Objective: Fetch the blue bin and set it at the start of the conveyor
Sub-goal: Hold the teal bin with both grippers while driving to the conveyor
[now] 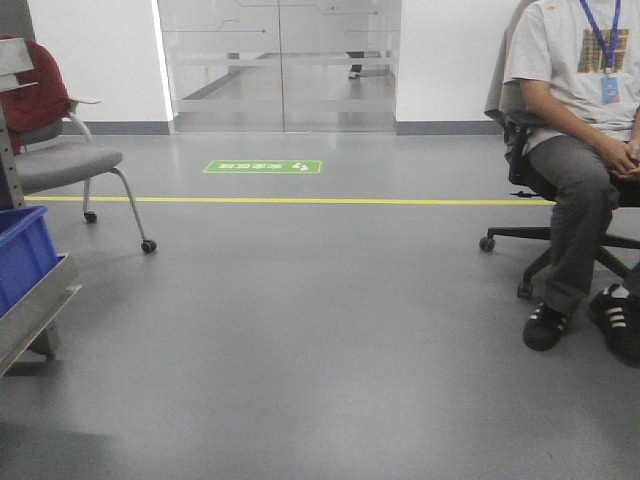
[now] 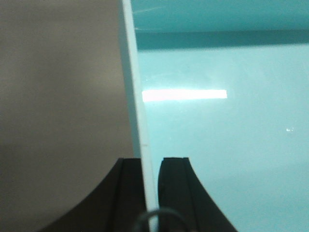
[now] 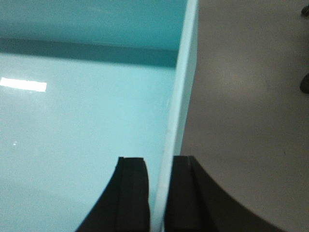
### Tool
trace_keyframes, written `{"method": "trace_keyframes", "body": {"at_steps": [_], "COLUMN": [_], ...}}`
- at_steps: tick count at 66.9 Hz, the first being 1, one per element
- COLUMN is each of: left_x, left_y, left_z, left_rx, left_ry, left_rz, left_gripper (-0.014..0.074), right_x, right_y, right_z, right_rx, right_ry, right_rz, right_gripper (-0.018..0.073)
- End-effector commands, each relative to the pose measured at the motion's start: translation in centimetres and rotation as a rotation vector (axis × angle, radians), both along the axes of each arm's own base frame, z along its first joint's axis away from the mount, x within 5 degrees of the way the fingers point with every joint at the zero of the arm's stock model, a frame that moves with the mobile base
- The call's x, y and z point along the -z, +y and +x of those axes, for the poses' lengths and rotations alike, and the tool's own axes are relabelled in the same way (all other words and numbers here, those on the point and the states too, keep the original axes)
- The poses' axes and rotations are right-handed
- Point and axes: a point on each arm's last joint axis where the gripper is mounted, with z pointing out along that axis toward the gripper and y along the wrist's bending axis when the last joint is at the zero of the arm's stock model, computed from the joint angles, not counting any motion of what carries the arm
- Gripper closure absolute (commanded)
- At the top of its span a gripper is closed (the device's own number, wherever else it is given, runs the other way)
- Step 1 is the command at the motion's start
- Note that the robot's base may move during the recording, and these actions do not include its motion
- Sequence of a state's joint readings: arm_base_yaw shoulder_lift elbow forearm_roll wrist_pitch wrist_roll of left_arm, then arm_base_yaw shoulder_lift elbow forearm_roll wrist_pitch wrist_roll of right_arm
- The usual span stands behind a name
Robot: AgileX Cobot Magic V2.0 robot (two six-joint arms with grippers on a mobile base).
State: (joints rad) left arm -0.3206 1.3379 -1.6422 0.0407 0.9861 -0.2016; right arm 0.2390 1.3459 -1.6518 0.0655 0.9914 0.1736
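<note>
- The blue bin (image 2: 217,145) fills the right of the left wrist view and the left of the right wrist view (image 3: 72,145). Its pale aqua inside is smooth and glossy, with a bright strip of light reflected (image 2: 183,94) on the bottom.
- The left gripper (image 2: 148,193) pinches one side wall at the lower middle of its frame, with one black finger inside the tub, one outside, and the thin rim between them.
- The right gripper (image 3: 158,193) grips the opposite wall in the same narrow clamp, a finger on each face.
- Outside each wall only grey floor (image 1: 300,330) shows, blurred. Two small dark shapes at the right edge of the right wrist view are too cut off to name.
- In the front view, a dark blue crate (image 1: 22,255) sits on a steel shelf (image 1: 35,310) at lower left.
- Above it stands a grey chair (image 1: 65,165) on casters, with a red cloth draped over its back.
- At the right, a seated person (image 1: 580,130) on an office chair (image 1: 540,240) stretches a leg onto the floor.
- A yellow line (image 1: 300,200) crosses the floor. Beyond it lie a green floor sign (image 1: 264,167) and glass doors (image 1: 280,65).
</note>
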Motion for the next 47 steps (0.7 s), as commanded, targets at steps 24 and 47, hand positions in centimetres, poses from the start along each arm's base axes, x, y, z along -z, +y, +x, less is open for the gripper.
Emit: {"method": "trace_keyframes", "body": {"at_steps": [24,47], "left_x": [-0.70,-0.70], "left_y": [0.70,0.70], "left_z": [-0.18,-0.18], "left_rx": [-0.022,-0.022], "left_ry": [-0.055,-0.055], "left_rz": [0.051,0.051], "left_gripper": [0.0707,0.0707], "right_x": [-1.06,-1.06], "right_y": [-0.78,-0.78], "right_z": [-0.38,-0.38], "right_rx": [0.019,0.019], "right_ry": [-0.078,-0.078], "right_rz": [-0.052,-0.052], "right_gripper": [0.0712,0.0712]}}
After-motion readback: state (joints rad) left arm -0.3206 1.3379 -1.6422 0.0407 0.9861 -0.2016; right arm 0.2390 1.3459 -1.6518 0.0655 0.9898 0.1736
